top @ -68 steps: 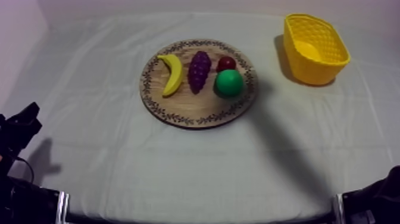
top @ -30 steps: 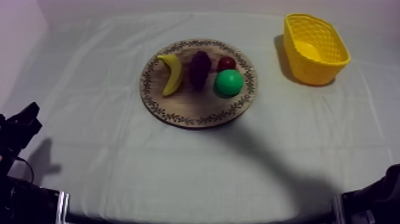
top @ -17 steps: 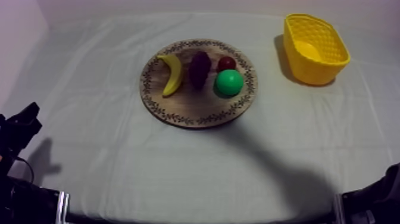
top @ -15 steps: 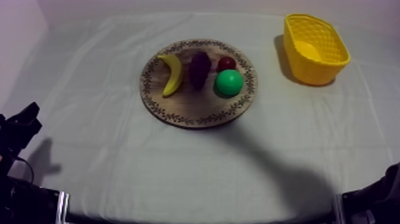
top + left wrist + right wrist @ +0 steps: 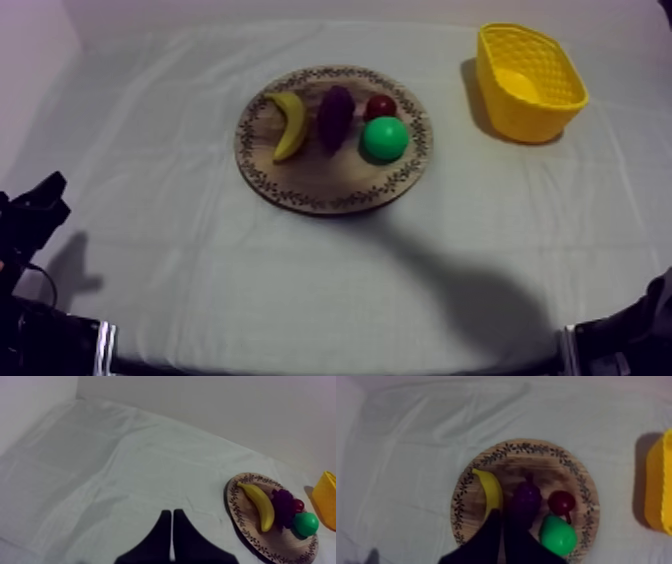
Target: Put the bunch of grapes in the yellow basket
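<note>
One bunch of grapes (image 5: 527,497) sits just beyond the right gripper (image 5: 503,514).

Purple grapes (image 5: 335,112), yellow basket (image 5: 522,112), green pear (image 5: 385,139), yellow banana (image 5: 291,125), pattern-rimmed board (image 5: 320,176)

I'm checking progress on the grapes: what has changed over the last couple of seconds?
The shadow on the cloth has spread and darkened from the lower right towards the board, dimming the grapes. Nothing was taken hold of or let go. Board, basket, banana, pear, small red fruit, grapes and left gripper stayed put.
</note>
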Tool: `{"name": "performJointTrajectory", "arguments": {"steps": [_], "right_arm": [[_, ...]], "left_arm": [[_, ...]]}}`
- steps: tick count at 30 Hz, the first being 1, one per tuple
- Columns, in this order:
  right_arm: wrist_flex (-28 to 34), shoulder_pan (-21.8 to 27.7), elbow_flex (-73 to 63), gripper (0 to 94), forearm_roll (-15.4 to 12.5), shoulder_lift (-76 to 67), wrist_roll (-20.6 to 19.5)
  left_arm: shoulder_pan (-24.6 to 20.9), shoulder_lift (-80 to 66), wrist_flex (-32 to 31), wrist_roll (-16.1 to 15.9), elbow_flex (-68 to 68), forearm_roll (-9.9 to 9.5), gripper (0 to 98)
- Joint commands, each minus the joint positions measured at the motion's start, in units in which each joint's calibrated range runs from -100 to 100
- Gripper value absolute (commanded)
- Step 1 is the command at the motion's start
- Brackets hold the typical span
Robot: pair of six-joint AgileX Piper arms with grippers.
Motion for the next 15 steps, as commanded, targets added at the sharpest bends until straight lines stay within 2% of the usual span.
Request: {"name": "performJointTrajectory", "arguments": {"steps": [1,12,14,15], "right_arm": [[1.9,0.1,0.1,0.6,0.0,0.6,-1.1],[-0.9,-0.2,4.3,0.6,-0.6,2.2,-1.1],[-1.6,-0.3,5.0,6.5,-0.9,2.2,-1.1],[-1.8,-0.3,5.3,14.5,-1.0,2.2,-1.3]], "left_arm": [[0.0,0.0,0.0,0.0,0.0,0.01,0.1],[0.0,0.0,0.0,0.0,0.0,0.01,0.1],[0.0,0.0,0.0,0.0,0.0,0.01,0.1],[0.0,0.0,0.0,0.0,0.0,0.01,0.1]]}}
